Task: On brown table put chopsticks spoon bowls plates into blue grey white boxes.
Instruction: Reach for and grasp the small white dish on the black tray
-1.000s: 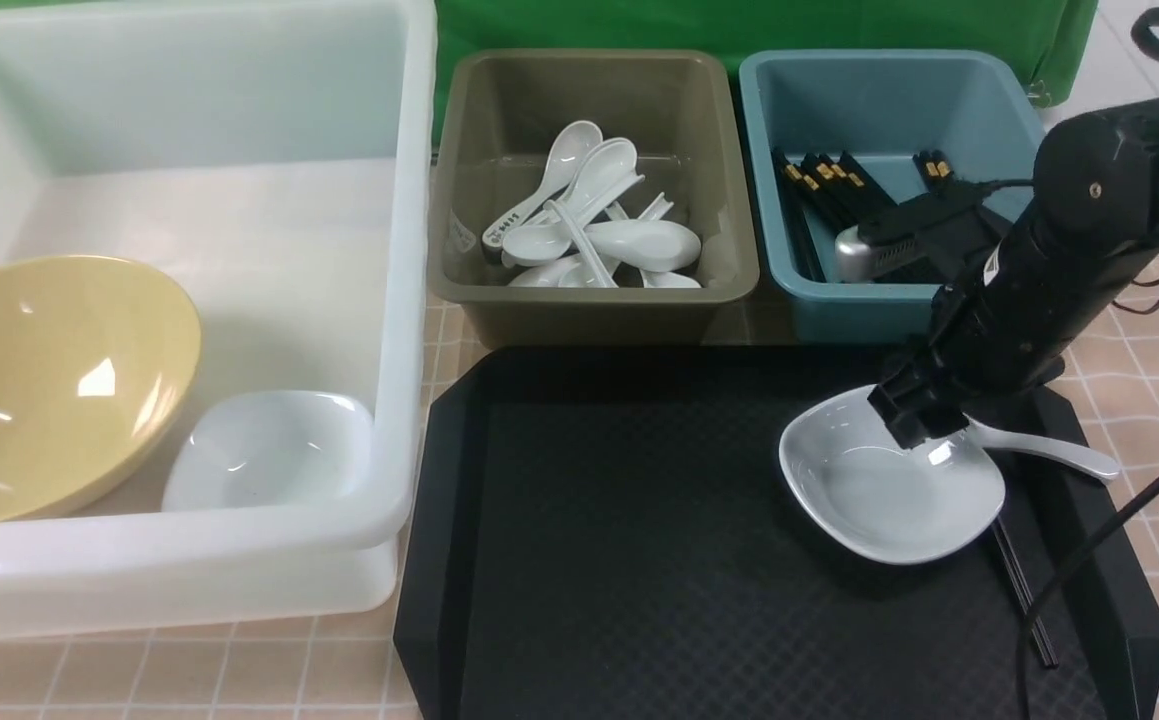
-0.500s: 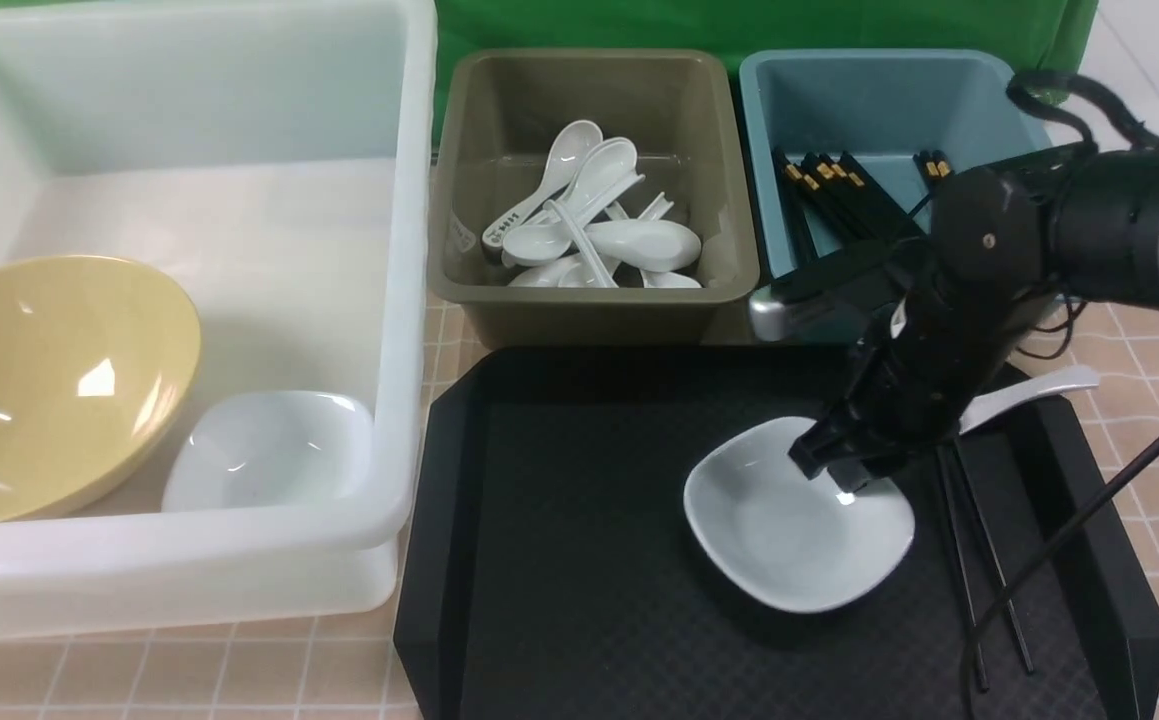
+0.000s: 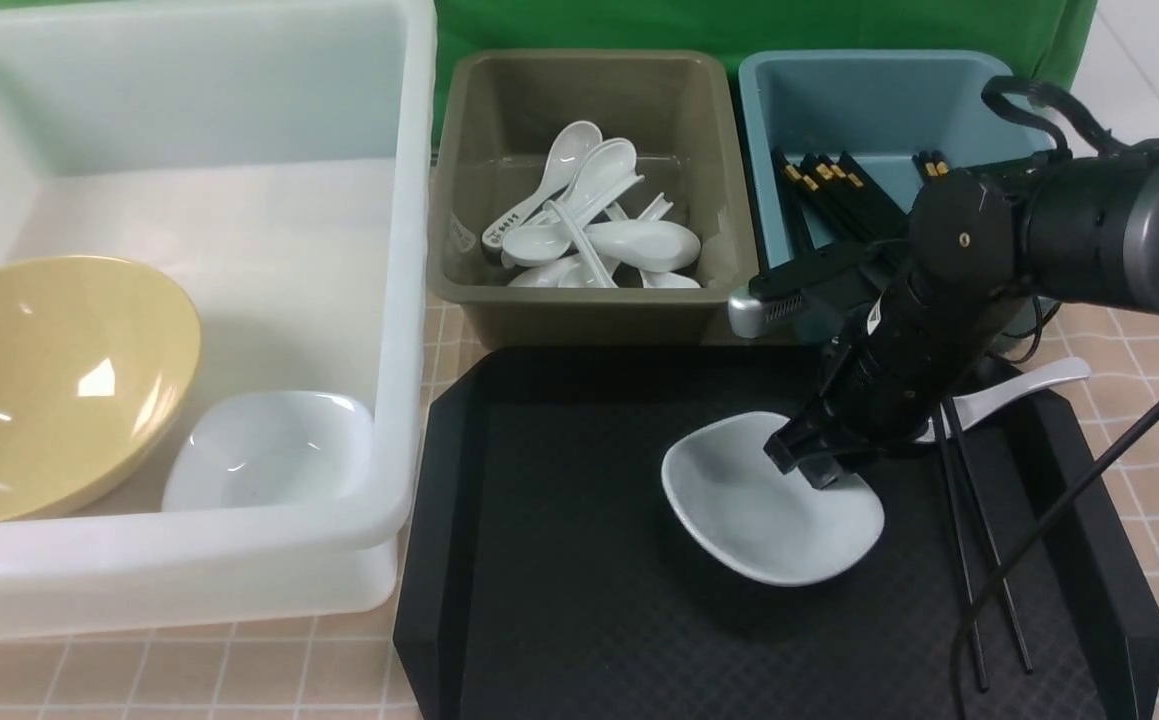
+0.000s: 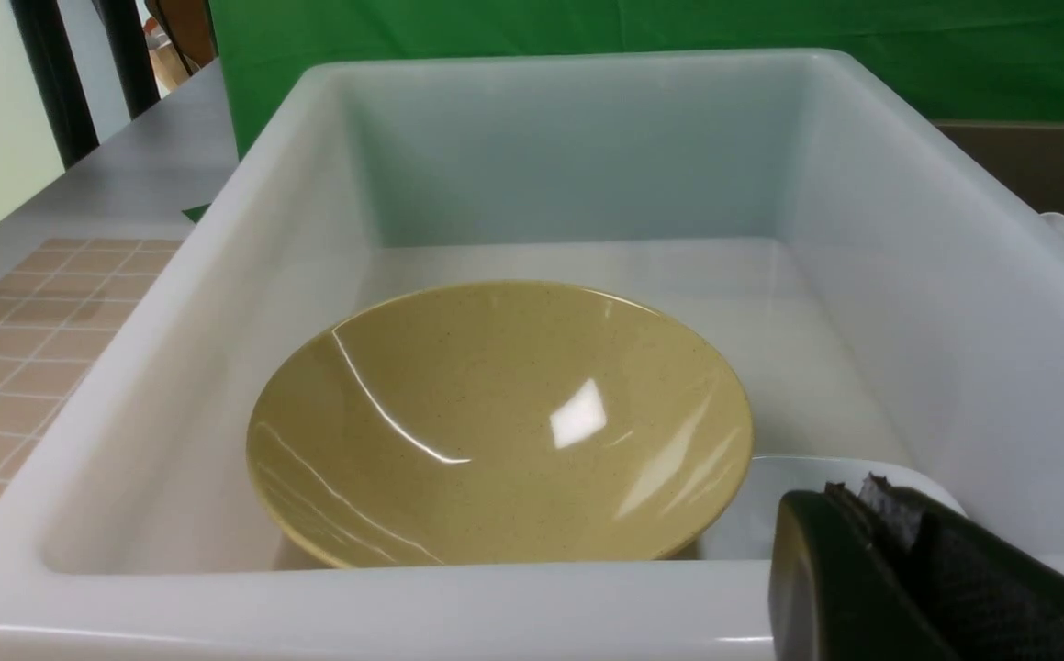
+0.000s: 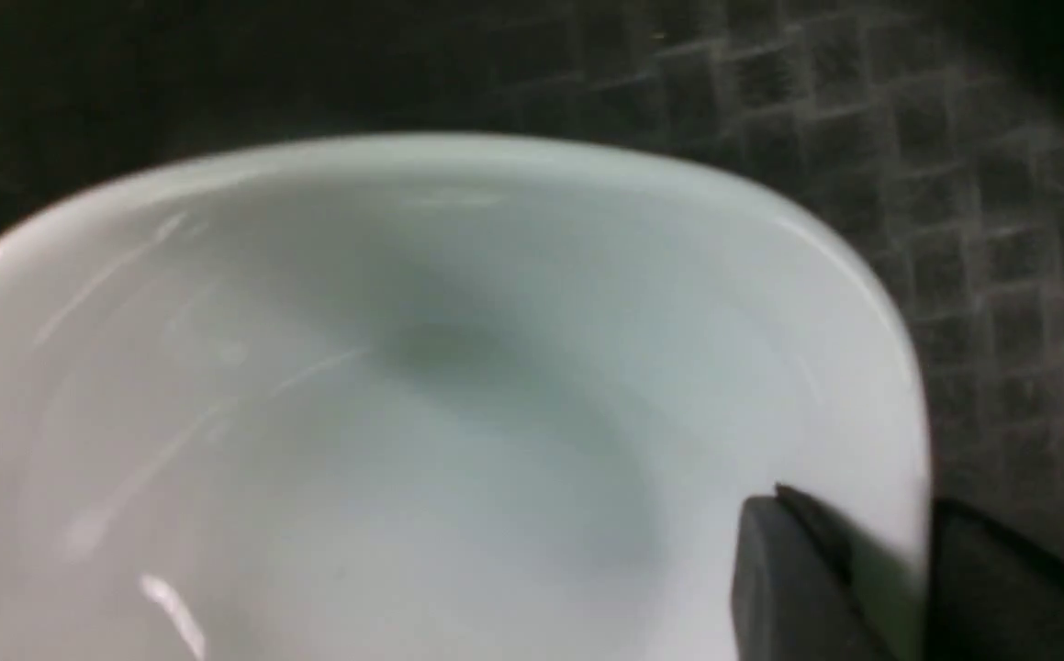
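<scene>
Closing on plate [image 3: 739, 510] rim: right gripper [image 3: 807, 462] | left gripper [image 4: 867, 500] pressed together, mostly cut off | right fingertips half hidden

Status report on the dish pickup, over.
Right gripper closing on white dish rim; left gripper shut, empty, by white tub. Dish tilted over black tray. Nothing on tray between dish and tub.

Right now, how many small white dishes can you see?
2. One dish lies in the white tub beside the yellow bowl; the other dish is over the black tray, rim between the right tool's closing fingers.
</scene>
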`<state>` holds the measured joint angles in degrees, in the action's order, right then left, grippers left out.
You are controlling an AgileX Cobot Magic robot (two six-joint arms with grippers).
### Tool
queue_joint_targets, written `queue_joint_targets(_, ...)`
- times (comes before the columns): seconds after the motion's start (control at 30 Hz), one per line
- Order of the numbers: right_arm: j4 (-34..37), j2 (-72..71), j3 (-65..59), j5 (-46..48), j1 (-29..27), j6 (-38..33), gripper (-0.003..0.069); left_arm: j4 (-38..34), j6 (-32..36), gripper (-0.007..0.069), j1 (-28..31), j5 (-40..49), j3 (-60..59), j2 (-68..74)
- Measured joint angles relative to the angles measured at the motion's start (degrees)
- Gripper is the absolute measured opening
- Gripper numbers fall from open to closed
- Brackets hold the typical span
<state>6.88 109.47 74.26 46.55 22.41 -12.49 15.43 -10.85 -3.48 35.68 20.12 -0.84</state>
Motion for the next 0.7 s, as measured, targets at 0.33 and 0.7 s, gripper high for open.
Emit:
queue_joint_targets(0.33, 0.74, -7.45, 6.23, 5.38, 0.05, -3.77, 0.0080, 0.04, 0.00, -0.0007, 0.00, 0.00, 0.00, 0.00)
queue_joint_targets(0.7, 2.38, -10.58, 13.70, 7.86, 0.05, -5.73, 0.0078, 0.04, 0.00, -0.0007, 0.00, 0.00, 0.00, 0.00)
